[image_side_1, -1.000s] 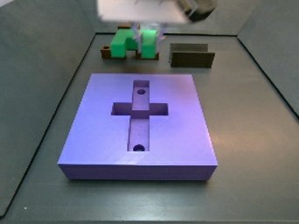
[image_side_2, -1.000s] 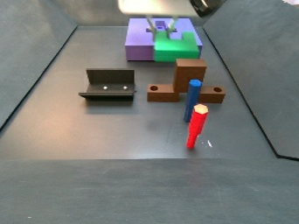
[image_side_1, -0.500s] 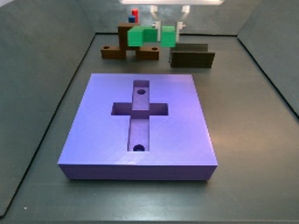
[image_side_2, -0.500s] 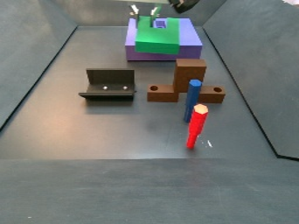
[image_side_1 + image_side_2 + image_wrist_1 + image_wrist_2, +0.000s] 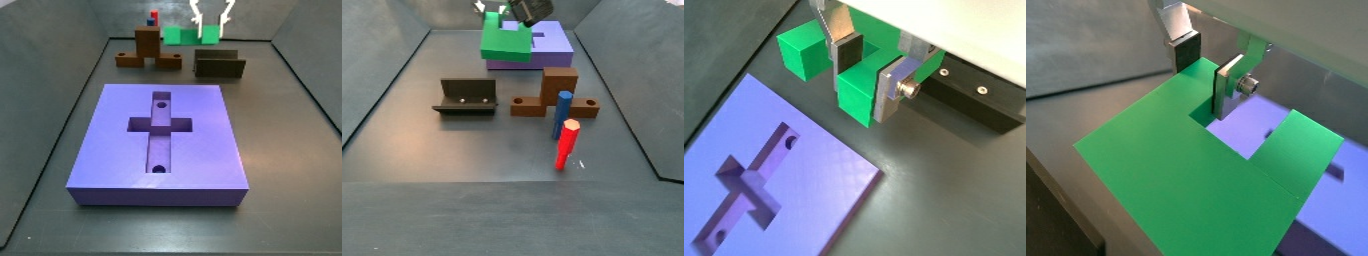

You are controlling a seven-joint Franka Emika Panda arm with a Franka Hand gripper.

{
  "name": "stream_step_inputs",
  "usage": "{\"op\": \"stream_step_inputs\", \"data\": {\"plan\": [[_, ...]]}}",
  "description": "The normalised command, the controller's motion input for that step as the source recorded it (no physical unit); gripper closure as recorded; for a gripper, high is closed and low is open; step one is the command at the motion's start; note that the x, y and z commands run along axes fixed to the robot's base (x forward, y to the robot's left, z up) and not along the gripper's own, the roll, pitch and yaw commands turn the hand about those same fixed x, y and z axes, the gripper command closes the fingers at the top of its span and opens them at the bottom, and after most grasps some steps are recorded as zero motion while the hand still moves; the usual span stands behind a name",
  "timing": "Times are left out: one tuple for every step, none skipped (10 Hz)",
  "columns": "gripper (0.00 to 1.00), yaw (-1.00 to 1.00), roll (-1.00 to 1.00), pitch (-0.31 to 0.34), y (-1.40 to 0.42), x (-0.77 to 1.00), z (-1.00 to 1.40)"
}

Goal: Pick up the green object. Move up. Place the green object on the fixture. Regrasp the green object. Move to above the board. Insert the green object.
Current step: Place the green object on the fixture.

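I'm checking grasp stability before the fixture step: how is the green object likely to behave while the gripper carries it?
The green object looks like a stiff, blocky U, so it probably won't flex. The gripper, raised near the fixture, clamps one wall at its notch, off-centre, so it might pivot slightly. Its flat faces suggest it will sit stably rather than roll.

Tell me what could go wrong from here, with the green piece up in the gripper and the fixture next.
1. The gripper holds the green object by only one arm of its U, so the piece may pivot or slip in transit.
2. The fixture is small with a raised back wall; the green object could catch that wall or settle crooked.
3. The brown piece stands close beside the fixture, so a sideways drift risks a bump.
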Motion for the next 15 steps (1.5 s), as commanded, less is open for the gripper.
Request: {"op": "stream_step_inputs", "data": {"plan": [[1.00,0.00,-0.95,0.089,0.40,0.53,0.30],[1.00,-0.02,-0.85,0.217,0.51,0.36,0.20],[1.00,0.00,-0.73,0.274,0.61,0.39,0.00],[1.00,0.07,-0.28,0.337,0.55,0.37,0.00],[1.00,0.21,0.00,0.146,0.46,0.18,-0.06],[1.00,0.20,0.04,0.026,0.38,0.10,-0.14],[1.00,0.07,0.26,0.000,0.09,0.00,-0.25],[1.00,0.00,0.00,0.000,0.00,0.40,-0.22],[1.00,-0.12,-0.12,0.000,0.00,0.96,-0.29],[1.00,-0.19,-0.16,0.000,0.06,1.00,-0.31],[1.00,-0.21,-0.19,0.000,0.18,1.00,-0.27],[1.00,-0.14,-0.25,0.071,0.31,0.89,-0.25],[1.00,-0.13,-0.38,0.103,0.35,0.85,-0.22],[1.00,-0.16,-0.39,0.051,0.30,0.92,-0.13],[1.00,-0.17,-0.41,0.009,0.26,0.94,-0.11]]}}
